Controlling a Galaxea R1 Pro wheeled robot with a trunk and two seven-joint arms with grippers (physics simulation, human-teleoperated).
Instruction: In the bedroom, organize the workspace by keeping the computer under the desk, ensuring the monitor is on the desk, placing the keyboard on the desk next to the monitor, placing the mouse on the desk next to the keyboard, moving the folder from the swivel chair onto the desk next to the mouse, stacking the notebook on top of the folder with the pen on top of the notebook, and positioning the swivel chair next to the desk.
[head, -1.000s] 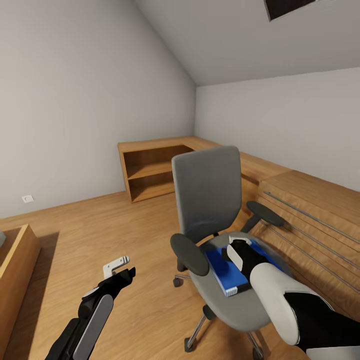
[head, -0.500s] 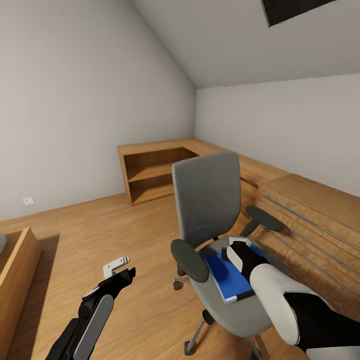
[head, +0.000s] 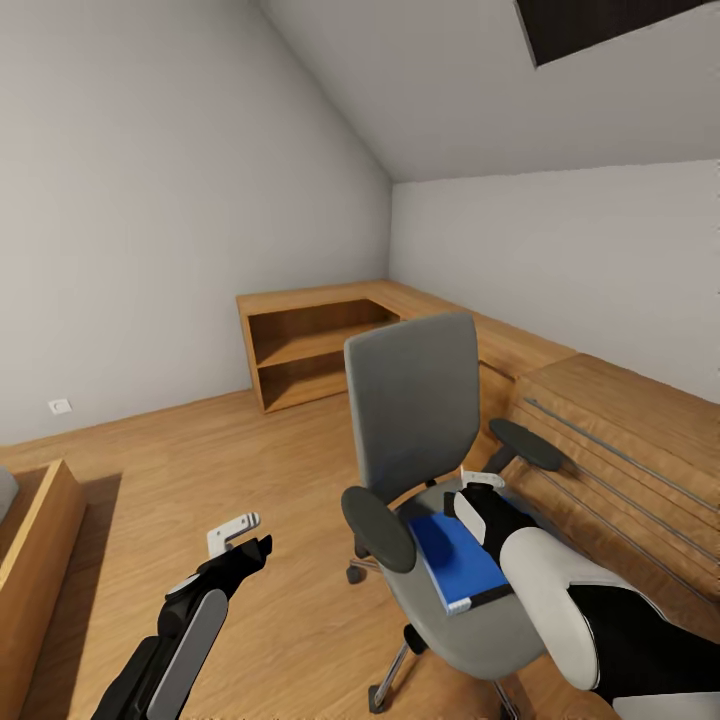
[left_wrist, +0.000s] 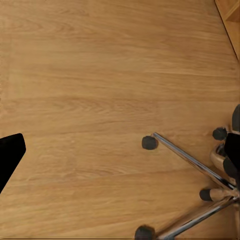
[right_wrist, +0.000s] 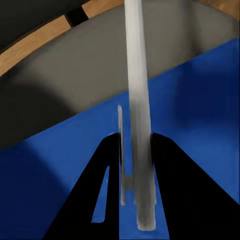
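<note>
On the far left a low wooden box edge (head: 40, 540) stands by the wall. The left claw (head: 238, 535) hangs over the bare wood floor (head: 150, 470), holding nothing; I cannot tell if its fingers are spread or pressed together. Behind it a wooden shelf unit (head: 310, 350) sits in the corner.

Next comes the swivel chair (head: 415, 400). The blue folder (head: 455, 560) lies flat on its seat. The right claw (head: 478, 492) is above the folder's far edge. Up close, a pale pen is held between the black fingers, above the blue cover.

So the step looks like carrying the pen away. Next it must move off with the pen. The black armrests (head: 378, 513) on both sides may get in the way. To the right runs a wooden drawer unit (head: 620, 450).
</note>
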